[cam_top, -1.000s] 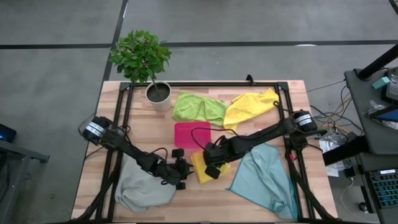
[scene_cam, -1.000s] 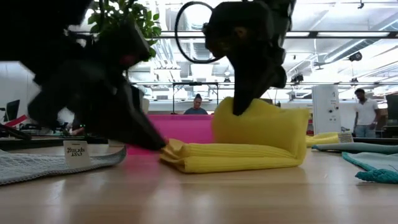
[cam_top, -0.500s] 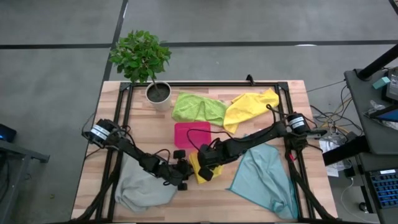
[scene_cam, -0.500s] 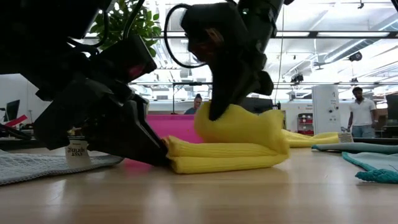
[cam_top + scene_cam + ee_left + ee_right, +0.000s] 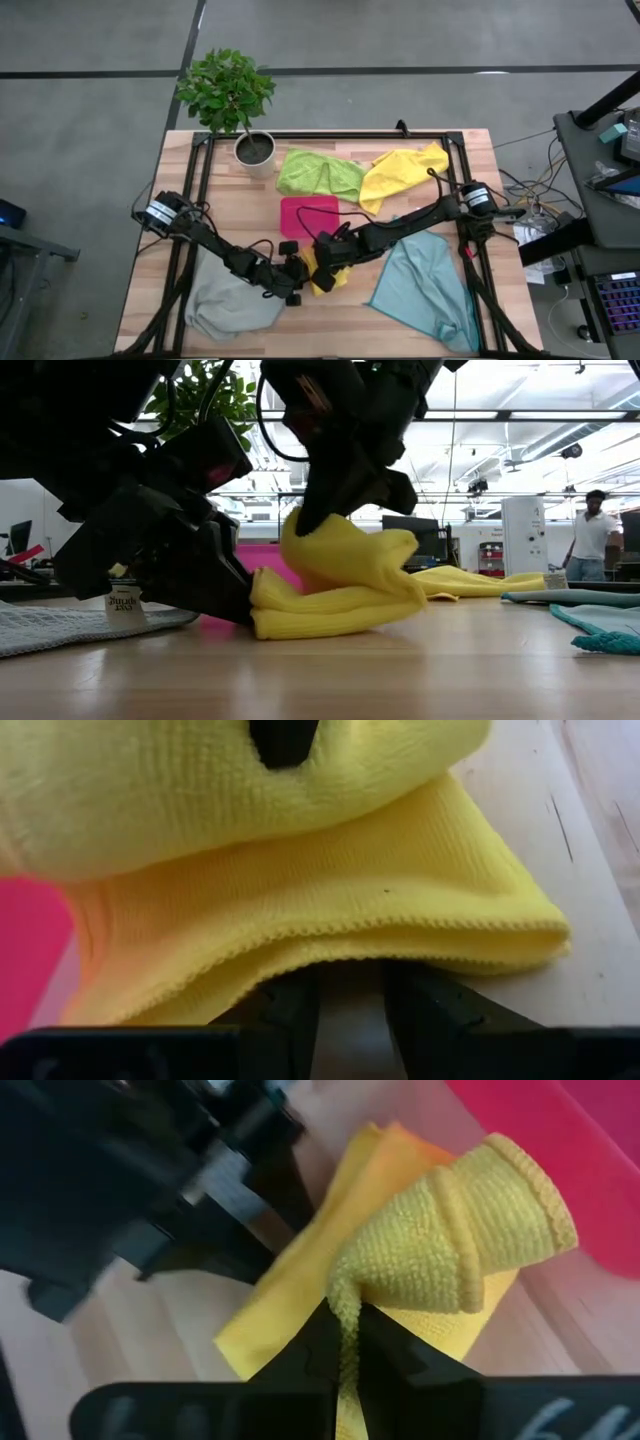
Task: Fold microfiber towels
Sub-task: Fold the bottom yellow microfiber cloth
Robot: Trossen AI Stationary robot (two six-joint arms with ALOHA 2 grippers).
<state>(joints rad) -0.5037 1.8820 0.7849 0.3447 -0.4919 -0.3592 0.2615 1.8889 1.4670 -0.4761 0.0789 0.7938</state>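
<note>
Pinched tight, the right gripper (image 5: 305,520) lifts a yellow towel (image 5: 330,595) edge over toward the left gripper (image 5: 240,605), whose part-open jaws pin the opposite edge to anchor the fold.

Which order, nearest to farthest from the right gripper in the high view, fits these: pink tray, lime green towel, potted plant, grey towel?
From the right gripper, shut on the folded yellow towel at table centre:
1. Pink tray, just behind it.
2. Grey towel, front left, and lime green towel, far side: too close to call.
3. Potted plant, far left corner.
</note>
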